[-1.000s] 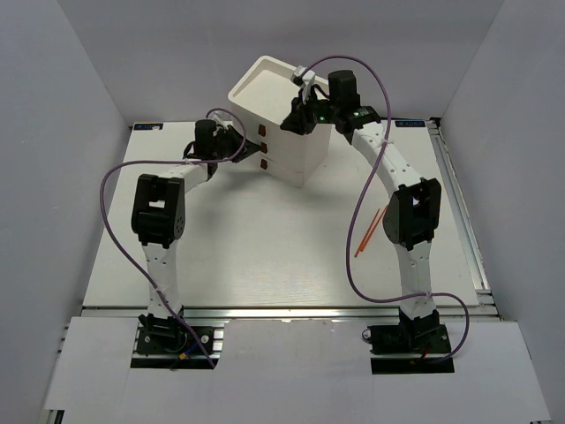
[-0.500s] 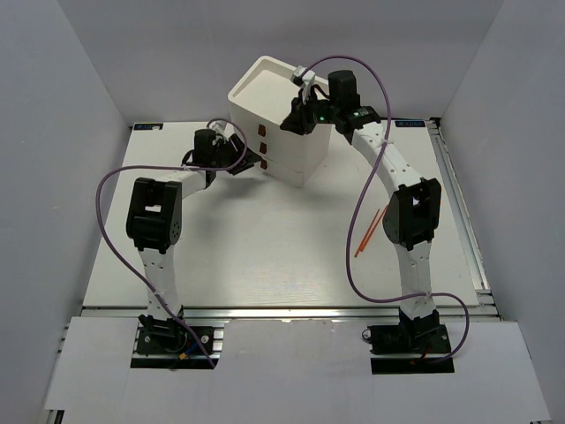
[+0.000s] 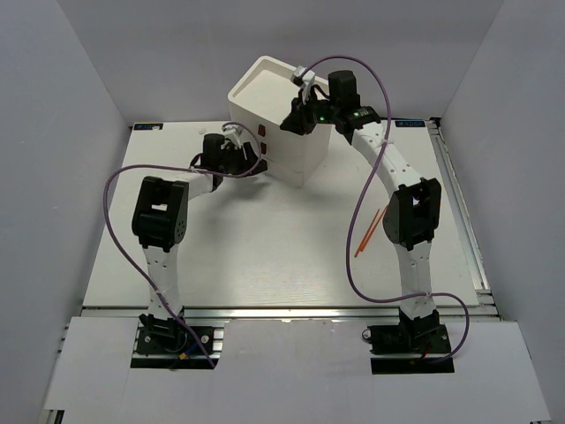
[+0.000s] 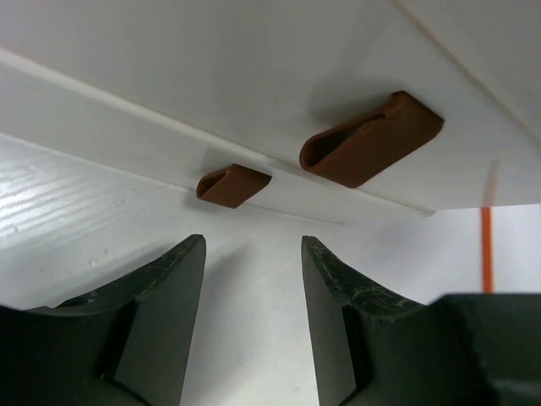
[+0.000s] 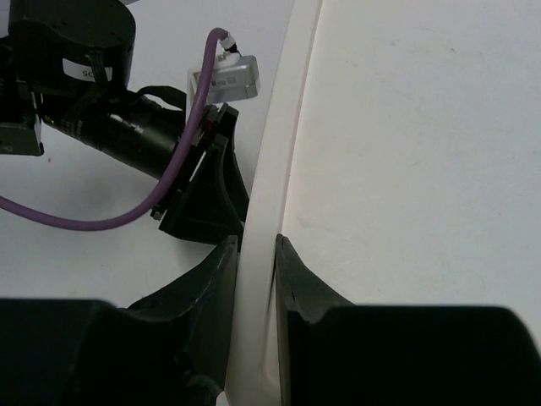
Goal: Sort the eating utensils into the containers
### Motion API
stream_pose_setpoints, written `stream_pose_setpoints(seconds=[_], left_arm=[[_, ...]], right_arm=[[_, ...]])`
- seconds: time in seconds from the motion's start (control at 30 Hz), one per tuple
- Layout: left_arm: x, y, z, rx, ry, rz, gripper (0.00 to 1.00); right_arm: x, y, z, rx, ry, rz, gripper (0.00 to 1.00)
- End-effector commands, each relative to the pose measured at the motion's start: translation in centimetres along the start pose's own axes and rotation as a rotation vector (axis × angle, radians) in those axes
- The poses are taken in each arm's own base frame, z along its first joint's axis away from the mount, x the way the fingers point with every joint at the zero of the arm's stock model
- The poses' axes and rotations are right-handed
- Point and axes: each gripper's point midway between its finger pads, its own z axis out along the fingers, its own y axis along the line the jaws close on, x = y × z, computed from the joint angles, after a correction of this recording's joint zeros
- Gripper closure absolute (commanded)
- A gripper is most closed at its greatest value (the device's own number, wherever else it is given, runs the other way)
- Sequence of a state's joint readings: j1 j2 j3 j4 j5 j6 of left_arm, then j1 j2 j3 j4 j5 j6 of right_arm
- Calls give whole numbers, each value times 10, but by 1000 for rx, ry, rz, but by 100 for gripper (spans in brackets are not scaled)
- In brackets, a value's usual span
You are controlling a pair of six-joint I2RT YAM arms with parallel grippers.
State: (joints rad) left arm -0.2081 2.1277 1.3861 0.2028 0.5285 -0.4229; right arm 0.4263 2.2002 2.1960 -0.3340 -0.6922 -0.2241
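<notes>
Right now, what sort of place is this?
Probably a robot test cell: bare grey walls enclose a white table, two arms bolted at its near edge, a drawer unit on it.

Forward passage for the left gripper [image 4: 252, 258] is barred by the drawer unit [image 3: 296, 163]; open table [image 3: 265, 238] is left toward the arm bases.

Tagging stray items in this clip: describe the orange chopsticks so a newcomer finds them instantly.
Start at the white table, then the right arm's dark elbow. Just left of it lie the chopsticks: two thin orange sticks, unlike the purple cable alongside.
</notes>
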Motion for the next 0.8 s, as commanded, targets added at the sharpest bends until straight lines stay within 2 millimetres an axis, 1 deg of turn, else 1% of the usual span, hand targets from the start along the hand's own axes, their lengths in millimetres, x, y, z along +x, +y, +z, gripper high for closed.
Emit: stream_pose_setpoints(seconds=[0.0,0.03,0.07,0.1,0.13,0.17,0.27,0.3,0.33,0.43,0.5,0.53,0.57,0.6,0.7,0.77], left_arm=[[-14,-1,11,9,-38,140,40],[-20,-2,14,14,-49,146,40],[-16,3,18,6,-42,141,40],[-18,4,21,2,-45,138,40],[-23,3,23,2,-56,139,40],[-22,9,26,-18,-59,135,40],[-30,9,32,-26,-79,142,41],[-32,12,35,-43,-86,139,41],[-36,12,36,-47,-94,146,42],[-38,13,36,-58,-102,147,47],[-38,14,34,-63,-103,147,53],[-38,11,32,-57,-103,152,57],[-36,9,32,-47,-98,155,67],[-34,4,30,-21,-87,164,72],[-30,0,28,5,-77,165,88],[-30,-3,26,15,-77,169,93]], right_arm=[[26,67,13,-234,80,138,100],[26,67,13,-234,79,137,100],[26,67,13,-234,78,137,100],[26,67,13,-235,78,139,100],[27,67,13,-235,79,141,100],[26,67,13,-237,79,143,100],[27,67,13,-238,79,146,100],[27,67,13,-238,79,146,100],[28,67,12,-238,80,149,100],[30,67,13,-239,83,153,100],[30,67,13,-239,83,154,100],[29,67,13,-239,82,153,100],[30,67,13,-239,83,154,100],[30,67,13,-239,84,155,100],[32,66,13,-235,86,155,100],[32,66,12,-234,88,152,100]])
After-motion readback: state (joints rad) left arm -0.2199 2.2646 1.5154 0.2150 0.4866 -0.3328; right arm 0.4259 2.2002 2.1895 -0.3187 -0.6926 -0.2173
